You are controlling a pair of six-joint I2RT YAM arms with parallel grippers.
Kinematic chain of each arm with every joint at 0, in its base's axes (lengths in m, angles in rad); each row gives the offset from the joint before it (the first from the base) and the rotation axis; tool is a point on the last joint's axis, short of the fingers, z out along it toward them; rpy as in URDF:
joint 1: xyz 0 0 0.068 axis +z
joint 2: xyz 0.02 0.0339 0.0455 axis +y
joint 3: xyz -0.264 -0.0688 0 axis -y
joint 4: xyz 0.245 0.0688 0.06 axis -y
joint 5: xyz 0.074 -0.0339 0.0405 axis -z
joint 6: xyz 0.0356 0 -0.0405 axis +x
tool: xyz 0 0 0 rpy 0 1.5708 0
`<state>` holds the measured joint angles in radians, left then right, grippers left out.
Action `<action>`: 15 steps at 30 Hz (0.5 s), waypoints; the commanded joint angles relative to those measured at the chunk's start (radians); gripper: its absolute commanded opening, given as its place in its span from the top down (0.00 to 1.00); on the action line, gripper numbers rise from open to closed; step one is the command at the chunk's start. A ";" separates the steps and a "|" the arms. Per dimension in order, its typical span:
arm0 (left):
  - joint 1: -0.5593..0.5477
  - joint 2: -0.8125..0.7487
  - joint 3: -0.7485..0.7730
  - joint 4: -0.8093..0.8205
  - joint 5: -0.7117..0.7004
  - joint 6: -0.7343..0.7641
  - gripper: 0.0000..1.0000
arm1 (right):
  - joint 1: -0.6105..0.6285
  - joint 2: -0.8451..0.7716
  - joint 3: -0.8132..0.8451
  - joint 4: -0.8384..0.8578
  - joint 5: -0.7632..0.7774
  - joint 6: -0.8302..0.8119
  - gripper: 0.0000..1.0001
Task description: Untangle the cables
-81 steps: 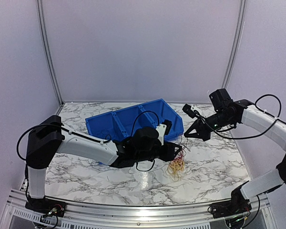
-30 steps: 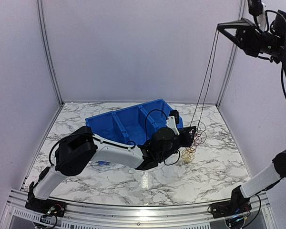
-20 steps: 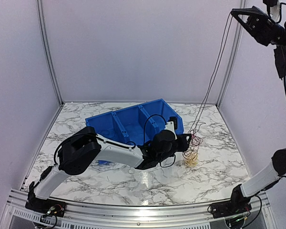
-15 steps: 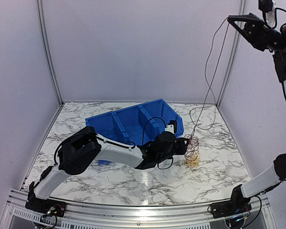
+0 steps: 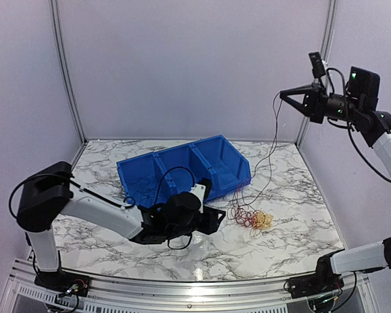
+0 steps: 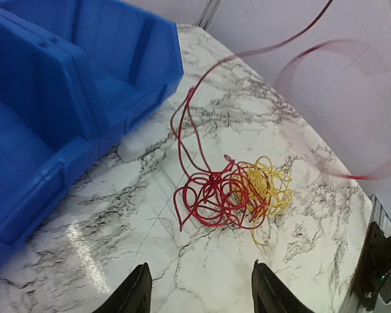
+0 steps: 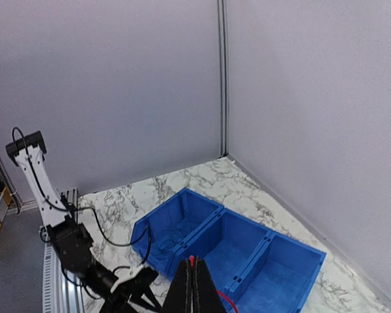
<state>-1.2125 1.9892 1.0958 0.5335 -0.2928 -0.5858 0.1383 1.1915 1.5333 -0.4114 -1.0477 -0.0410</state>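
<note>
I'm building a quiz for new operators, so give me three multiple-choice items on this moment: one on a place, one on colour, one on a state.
1. Where does the tangle of cables lie relative to the blue bin?
A) inside it
B) on the table beside it
C) draped over its rim

2. Which colours make up the tangle?
A) red and yellow
B) green and white
C) only black

3. Which end effector holds a cable?
A) left
B) neither
C) right

Key:
1 B: the tangle rests on the marble, outside the bin.
2 A: the left wrist view shows red loops knotted with yellow ones.
3 C: the right end effector is pinched shut on a red cable that rises from the tangle. The left end effector is open above the table.
</note>
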 commanded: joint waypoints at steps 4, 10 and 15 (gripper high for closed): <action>0.002 -0.326 -0.223 0.070 -0.181 0.114 0.41 | 0.157 -0.057 -0.168 -0.106 0.121 -0.179 1.00; -0.004 -0.490 -0.234 0.092 -0.036 0.338 0.39 | 0.239 -0.044 -0.221 -0.158 0.160 -0.244 1.00; -0.013 -0.489 -0.153 0.093 0.082 0.488 0.37 | 0.326 -0.014 -0.211 -0.225 0.151 -0.330 1.00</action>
<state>-1.2182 1.5051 0.8726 0.5964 -0.3168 -0.2699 0.4046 1.1641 1.3022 -0.5678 -0.9073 -0.2794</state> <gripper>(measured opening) 0.622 0.014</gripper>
